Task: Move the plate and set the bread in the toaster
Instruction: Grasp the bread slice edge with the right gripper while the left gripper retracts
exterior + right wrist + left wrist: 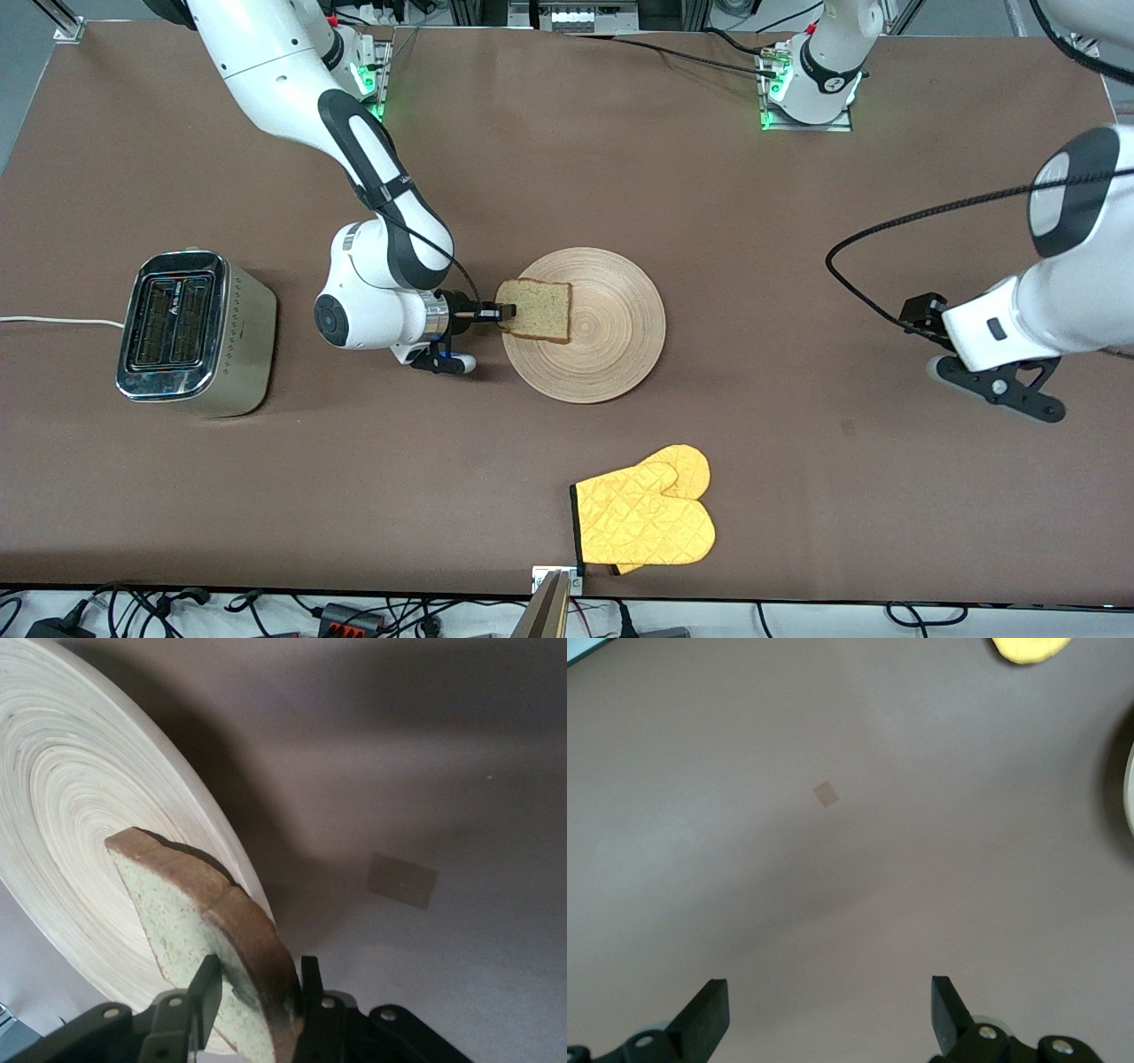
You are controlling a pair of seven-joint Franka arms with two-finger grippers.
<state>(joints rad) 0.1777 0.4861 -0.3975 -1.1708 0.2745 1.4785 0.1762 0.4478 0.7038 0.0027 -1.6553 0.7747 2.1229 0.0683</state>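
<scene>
The bread (533,310) is a tan slice with a brown crust, over the edge of the round light-wood plate (611,328) that faces the right arm's end of the table. My right gripper (507,312) reaches in slanting down from that end and is part open around the bread's edge. In the right wrist view the two fingers (205,988) stand part open on either side of the bread (190,912), with the plate (71,815) under it. The chrome-topped toaster (190,332) stands toward the right arm's end, slots up. My left gripper (997,387) moves open over bare table; nothing lies between its fingers (709,1010).
A yellow quilted oven mitt (647,518) lies nearer the front camera than the plate, close to the table edge. The toaster's white cord (53,321) runs off the right arm's end. A black cable (850,266) loops above the table by the left arm.
</scene>
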